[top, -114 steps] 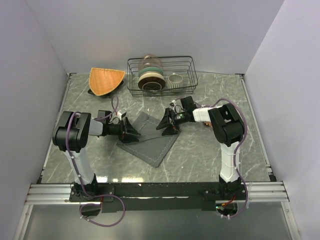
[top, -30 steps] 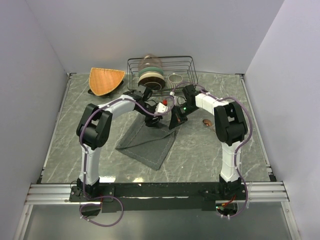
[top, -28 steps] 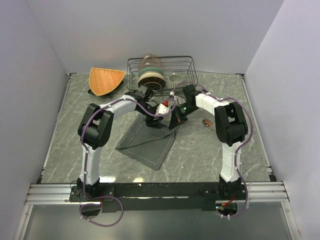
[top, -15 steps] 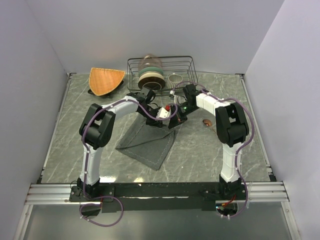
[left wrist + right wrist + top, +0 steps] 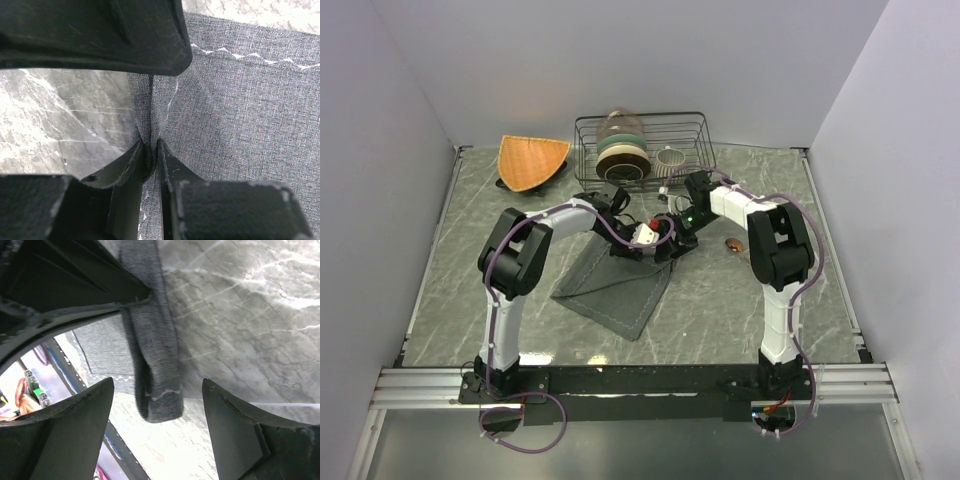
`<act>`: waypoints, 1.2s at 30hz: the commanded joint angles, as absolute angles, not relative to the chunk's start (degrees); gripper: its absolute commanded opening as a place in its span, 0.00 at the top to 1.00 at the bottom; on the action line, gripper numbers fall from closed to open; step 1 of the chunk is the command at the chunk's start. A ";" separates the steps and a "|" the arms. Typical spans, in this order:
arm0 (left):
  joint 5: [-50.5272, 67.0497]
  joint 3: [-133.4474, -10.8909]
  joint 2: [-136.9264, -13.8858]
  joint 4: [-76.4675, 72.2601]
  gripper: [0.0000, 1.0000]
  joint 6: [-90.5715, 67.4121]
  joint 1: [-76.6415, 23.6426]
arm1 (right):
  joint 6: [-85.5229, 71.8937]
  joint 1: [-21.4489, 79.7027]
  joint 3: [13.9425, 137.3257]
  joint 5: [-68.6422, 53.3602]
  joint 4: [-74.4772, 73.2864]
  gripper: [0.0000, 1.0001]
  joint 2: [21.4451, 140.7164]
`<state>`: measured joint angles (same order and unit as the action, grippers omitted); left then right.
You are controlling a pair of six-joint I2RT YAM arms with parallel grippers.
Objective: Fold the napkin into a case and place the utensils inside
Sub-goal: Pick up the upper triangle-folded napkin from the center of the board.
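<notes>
The dark grey napkin [image 5: 618, 285] lies partly folded on the marble table, its far corner lifted between the two arms. My left gripper [image 5: 151, 145] is shut on a pinched fold of the napkin [image 5: 240, 100]; in the top view it [image 5: 639, 257] sits at that raised corner. Directly opposite, my right gripper [image 5: 682, 238] stands open. Its fingers [image 5: 85, 430] straddle the hanging rolled corner of the napkin [image 5: 152, 350] without touching it. One copper-coloured utensil [image 5: 733, 243] lies on the table to the right of the right gripper.
A black wire rack [image 5: 695, 150] with stacked plates and a ribbed cup stands at the back centre. An orange woven fan-shaped mat [image 5: 532, 160] lies at the back left. Grey walls close in the table on three sides.
My right gripper has opened and let go of the napkin's corner. My left gripper has slid right and closed on that same corner.
</notes>
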<state>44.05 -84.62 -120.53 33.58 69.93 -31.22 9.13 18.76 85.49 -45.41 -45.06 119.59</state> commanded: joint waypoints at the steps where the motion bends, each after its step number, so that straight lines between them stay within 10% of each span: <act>1: 45.97 -83.24 -117.07 32.26 0.78 72.95 -31.64 | 11.95 18.99 88.15 -44.03 -47.19 0.21 121.64; 27: 45.79 -82.44 -116.63 31.55 0.78 73.48 -31.55 | 2.64 14.94 85.34 -57.39 -45.71 0.55 123.66; 36: 49.83 -85.07 -115.75 30.59 0.54 67.08 -28.92 | 4.13 15.03 85.25 -56.51 -44.65 1.00 122.78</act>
